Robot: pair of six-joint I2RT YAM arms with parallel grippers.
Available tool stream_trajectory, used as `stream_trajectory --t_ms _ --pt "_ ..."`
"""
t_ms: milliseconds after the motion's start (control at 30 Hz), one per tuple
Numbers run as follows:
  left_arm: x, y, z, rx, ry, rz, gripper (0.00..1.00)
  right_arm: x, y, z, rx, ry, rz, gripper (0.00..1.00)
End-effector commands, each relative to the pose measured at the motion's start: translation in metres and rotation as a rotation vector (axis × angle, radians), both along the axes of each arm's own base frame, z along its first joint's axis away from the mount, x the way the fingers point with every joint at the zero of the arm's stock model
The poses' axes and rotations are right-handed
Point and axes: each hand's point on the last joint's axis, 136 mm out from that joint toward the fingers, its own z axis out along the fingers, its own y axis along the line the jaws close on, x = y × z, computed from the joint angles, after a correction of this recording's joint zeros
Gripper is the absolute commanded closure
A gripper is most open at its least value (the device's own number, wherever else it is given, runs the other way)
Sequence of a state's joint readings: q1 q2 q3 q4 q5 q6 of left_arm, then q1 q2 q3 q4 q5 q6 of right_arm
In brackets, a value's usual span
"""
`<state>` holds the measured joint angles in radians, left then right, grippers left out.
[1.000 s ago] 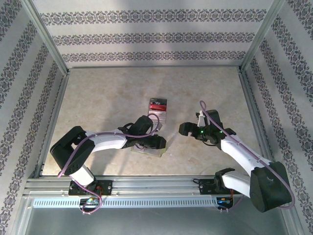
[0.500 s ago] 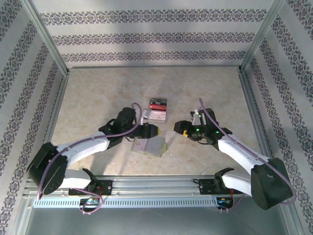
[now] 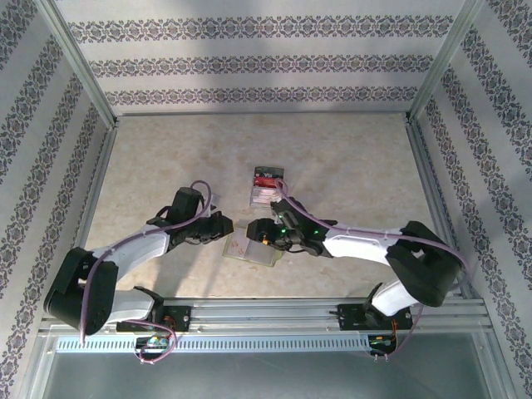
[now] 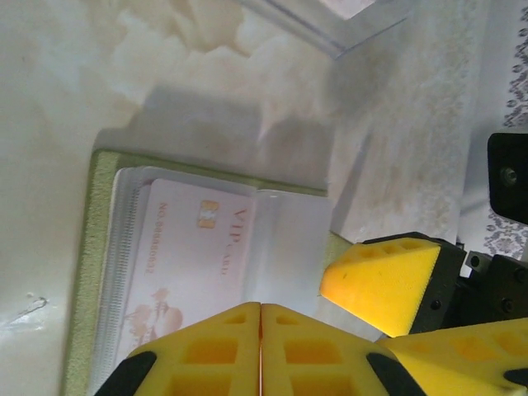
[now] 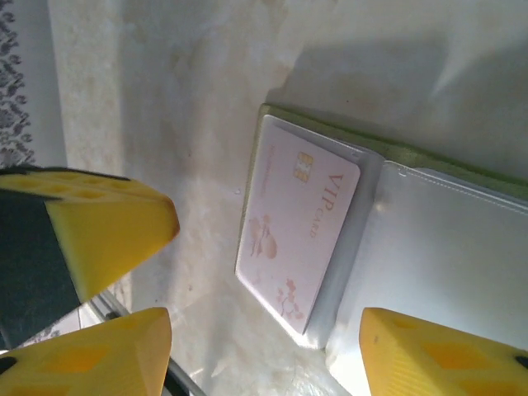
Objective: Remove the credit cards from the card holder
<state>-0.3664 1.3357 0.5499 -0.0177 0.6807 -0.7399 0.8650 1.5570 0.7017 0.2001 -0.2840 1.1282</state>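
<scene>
Seemingly R gripper (image 3: 258,233) over card holder (image 3: 246,250).

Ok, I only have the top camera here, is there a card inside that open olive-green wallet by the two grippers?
Observer: Yes, the left wrist camera shows a pale pink plastic VIP card in a translucent pocket of the olive-green bifold wallet.
Operator: Is the left gripper open?
Observer: No, the left gripper is shut, fingertips pressed together.
Operator: And the right one?
Observer: The right gripper is open, the card's end between its fingers in its wrist view.
</scene>
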Motion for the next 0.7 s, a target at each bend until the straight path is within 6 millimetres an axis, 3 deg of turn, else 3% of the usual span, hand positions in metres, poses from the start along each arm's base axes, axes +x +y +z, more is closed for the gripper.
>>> stream_trajectory --t_ms 0,367,667 --pt "0.002 -0.001 -0.006 0.003 0.010 -0.033 0.93 0.012 0.010 0.000 -0.001 -0.005 -0.071 0.39" --pt "0.005 -0.003 -0.031 0.034 0.056 -0.054 0.98 0.005 0.027 -0.019 -0.029 0.029 -0.024 0.52" --pt "-0.003 0.005 -0.048 0.084 0.087 -0.043 0.99 0.000 0.025 -0.032 -0.060 0.065 -0.043 0.53"
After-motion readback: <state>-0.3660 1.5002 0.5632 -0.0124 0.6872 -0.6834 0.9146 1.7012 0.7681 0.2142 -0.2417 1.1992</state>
